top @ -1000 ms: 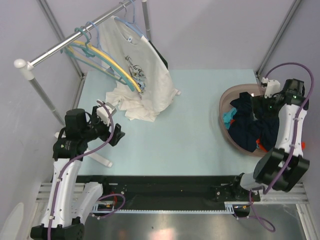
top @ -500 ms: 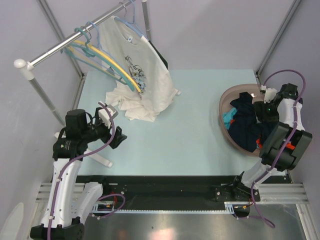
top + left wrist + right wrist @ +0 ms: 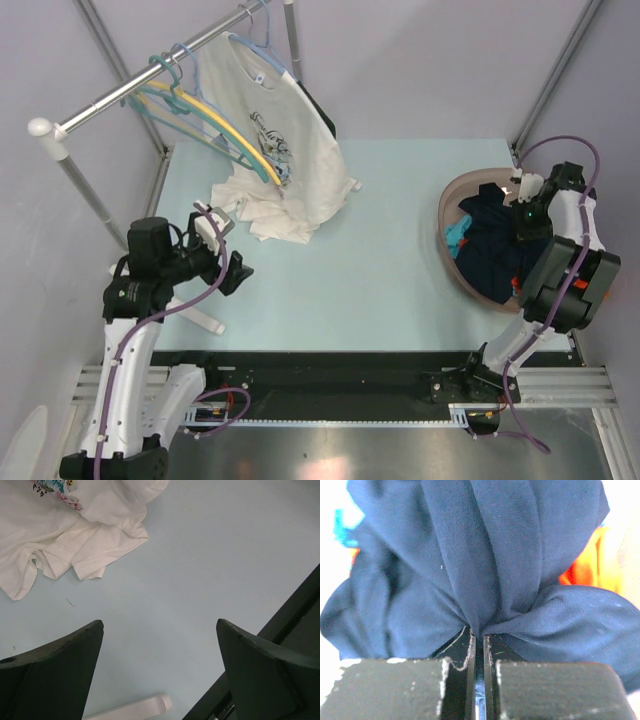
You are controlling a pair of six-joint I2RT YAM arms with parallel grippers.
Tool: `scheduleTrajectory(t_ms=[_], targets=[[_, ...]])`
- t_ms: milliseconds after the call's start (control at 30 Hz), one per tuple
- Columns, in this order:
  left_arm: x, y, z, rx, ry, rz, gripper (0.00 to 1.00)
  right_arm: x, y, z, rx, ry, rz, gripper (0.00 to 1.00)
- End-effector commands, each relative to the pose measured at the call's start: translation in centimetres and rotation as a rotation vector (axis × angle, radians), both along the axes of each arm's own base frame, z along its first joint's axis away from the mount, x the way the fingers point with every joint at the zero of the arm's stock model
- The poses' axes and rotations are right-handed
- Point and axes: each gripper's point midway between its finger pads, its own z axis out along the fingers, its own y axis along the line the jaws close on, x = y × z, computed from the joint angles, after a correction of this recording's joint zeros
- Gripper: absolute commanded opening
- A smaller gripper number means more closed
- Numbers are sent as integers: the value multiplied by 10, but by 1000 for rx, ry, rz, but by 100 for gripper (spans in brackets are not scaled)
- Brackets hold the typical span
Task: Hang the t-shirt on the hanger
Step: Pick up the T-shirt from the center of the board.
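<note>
The navy t-shirt (image 3: 490, 248) lies crumpled in a brown basket (image 3: 447, 203) at the table's right. My right gripper (image 3: 520, 222) reaches down into the basket and is shut on a gathered fold of the t-shirt (image 3: 485, 555); the cloth bunches into the narrow slit between the fingers of the right gripper (image 3: 479, 641). The teal hanger (image 3: 165, 72) hangs by its hook on the rail at the upper left, empty. My left gripper (image 3: 235, 272) hovers over the table's left side, open, and the left gripper (image 3: 160, 622) has only bare tabletop between its fingers.
A white printed t-shirt (image 3: 275, 140) hangs from the rail (image 3: 120, 95) and trails onto the table. A yellow hanger (image 3: 235, 140) hangs beside the teal one. An orange garment (image 3: 582, 562) and a teal cloth (image 3: 457, 236) share the basket. The rack's white foot (image 3: 135, 710) lies under my left gripper.
My right gripper dropped into the basket and went from open to shut on the navy t-shirt. The left arm has barely moved.
</note>
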Motion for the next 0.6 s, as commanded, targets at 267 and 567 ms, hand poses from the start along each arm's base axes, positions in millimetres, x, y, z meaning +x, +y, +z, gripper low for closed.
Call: scheduleTrajectory(t_ms=[267, 567], targets=[[-3, -9, 23, -49, -79, -26, 100, 13, 114, 266, 138, -653, 313, 0], [0, -11, 31, -70, -95, -24, 100, -48, 259, 378, 395, -911, 739, 0]])
